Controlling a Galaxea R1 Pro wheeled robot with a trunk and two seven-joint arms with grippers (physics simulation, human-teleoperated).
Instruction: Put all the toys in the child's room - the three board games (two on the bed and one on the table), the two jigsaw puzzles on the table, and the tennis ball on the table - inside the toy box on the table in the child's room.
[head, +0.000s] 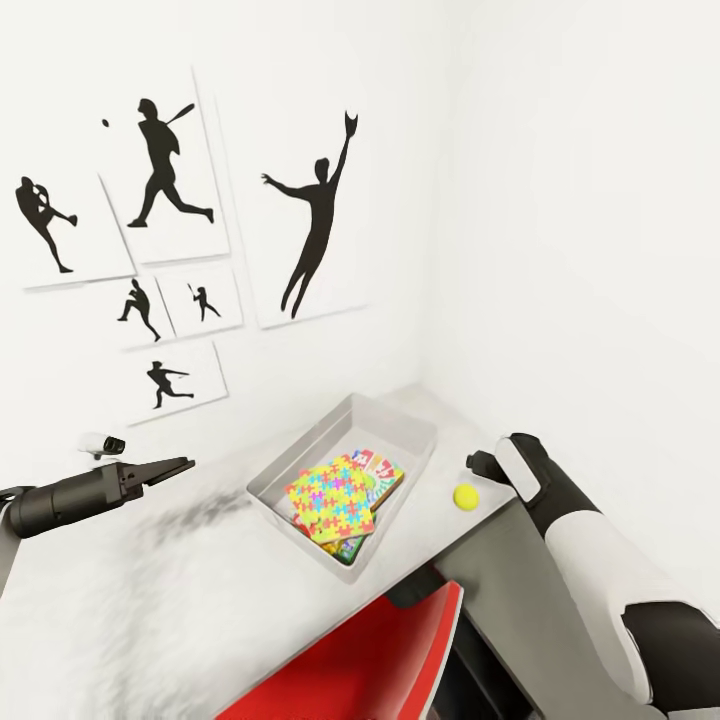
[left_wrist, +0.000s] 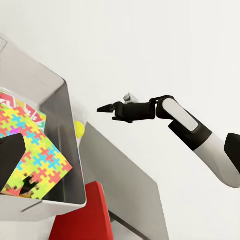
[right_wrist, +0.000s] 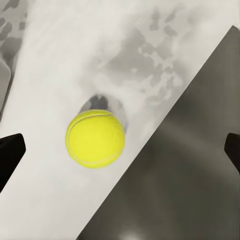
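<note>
Tennis ball (head: 466, 495) sits on the pale table (head: 150, 600) near its edge, just beside the toy box (head: 395, 425), which has a jigsaw puzzle (head: 330, 497) on top of flat boxes inside. Right gripper (head: 487, 467) is close by the ball; right wrist view shows the ball (right_wrist: 95, 138) between the two dark fingertips (right_wrist: 9, 155), both spread wide and well clear of it, nearer one than the other, so fingers are open, nothing held. Left gripper (head: 165, 468) hangs above the table away from the box, holds nothing, fingers look wide open. Ball is likely light, round, fuzzy, slightly springy; it may roll off the edge if nudged, so pinch across its widest middle, centred
</note>
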